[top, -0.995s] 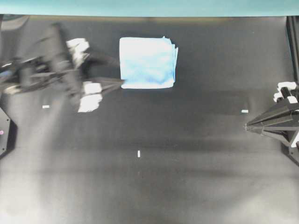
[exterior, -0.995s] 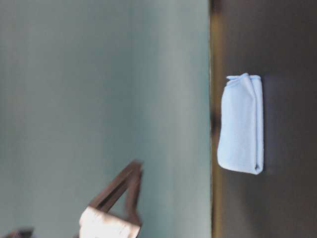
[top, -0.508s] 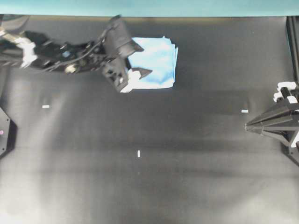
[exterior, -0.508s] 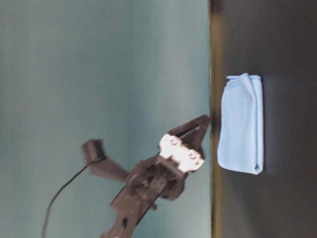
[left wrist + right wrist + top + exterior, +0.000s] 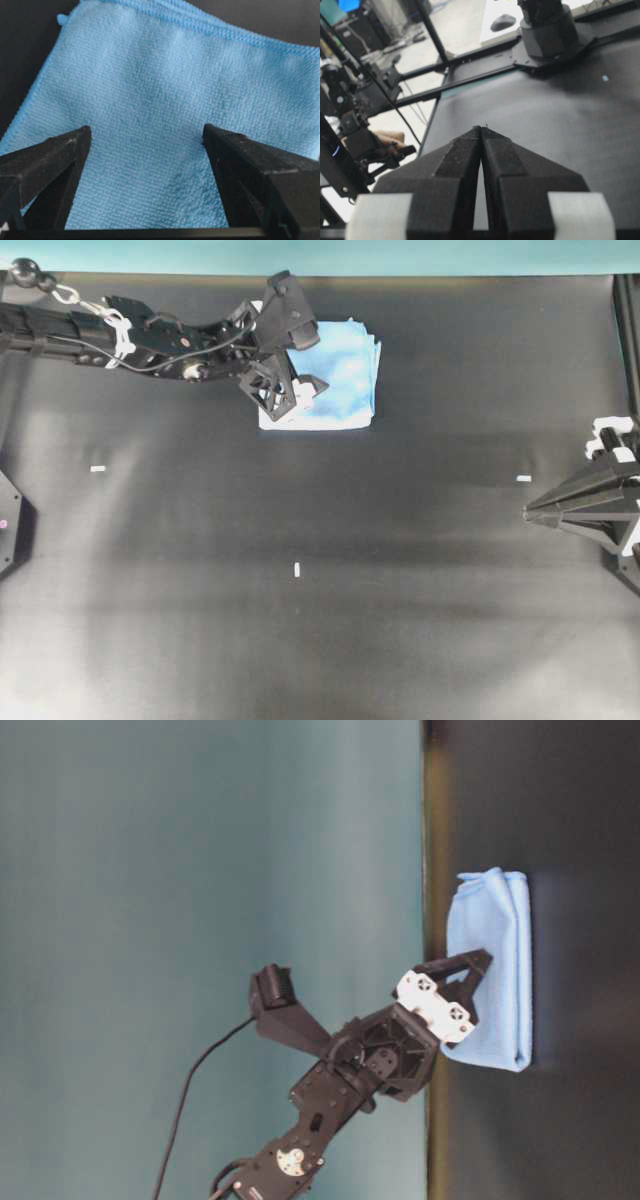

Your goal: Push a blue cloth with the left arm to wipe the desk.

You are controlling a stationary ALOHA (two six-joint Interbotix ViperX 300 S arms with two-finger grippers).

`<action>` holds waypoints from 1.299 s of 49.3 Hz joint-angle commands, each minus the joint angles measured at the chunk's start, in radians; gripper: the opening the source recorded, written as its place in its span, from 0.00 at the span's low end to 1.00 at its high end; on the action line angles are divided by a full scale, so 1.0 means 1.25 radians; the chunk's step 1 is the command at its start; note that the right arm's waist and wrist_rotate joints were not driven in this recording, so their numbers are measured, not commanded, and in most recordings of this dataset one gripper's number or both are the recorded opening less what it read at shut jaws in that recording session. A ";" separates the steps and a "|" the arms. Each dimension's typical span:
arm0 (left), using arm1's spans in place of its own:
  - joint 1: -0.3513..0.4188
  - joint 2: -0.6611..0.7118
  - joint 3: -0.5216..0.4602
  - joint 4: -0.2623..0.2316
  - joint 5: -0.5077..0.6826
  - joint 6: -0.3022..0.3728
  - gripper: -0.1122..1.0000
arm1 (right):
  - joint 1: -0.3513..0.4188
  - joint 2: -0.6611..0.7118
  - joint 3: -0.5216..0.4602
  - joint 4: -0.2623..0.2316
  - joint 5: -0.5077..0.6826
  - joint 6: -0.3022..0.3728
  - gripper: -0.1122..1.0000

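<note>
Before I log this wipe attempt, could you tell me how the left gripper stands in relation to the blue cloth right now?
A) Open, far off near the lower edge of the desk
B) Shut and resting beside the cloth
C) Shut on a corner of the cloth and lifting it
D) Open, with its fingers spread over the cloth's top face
D: the left wrist view shows the left gripper open, its two black fingers spread apart over the blue cloth.
</note>
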 commanded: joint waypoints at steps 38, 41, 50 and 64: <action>-0.093 -0.074 0.147 0.002 -0.016 -0.001 0.89 | -0.001 -0.022 0.013 0.001 -0.004 -0.001 0.10; -0.107 -0.088 0.168 0.002 -0.016 -0.002 0.89 | 0.000 -0.023 0.013 0.001 -0.004 -0.001 0.10; -0.151 -0.123 0.231 0.002 -0.016 -0.002 0.89 | -0.001 -0.026 0.013 0.001 -0.005 0.000 0.10; -0.244 -0.204 0.328 0.002 -0.016 -0.004 0.89 | 0.000 -0.027 0.013 0.001 -0.005 -0.001 0.10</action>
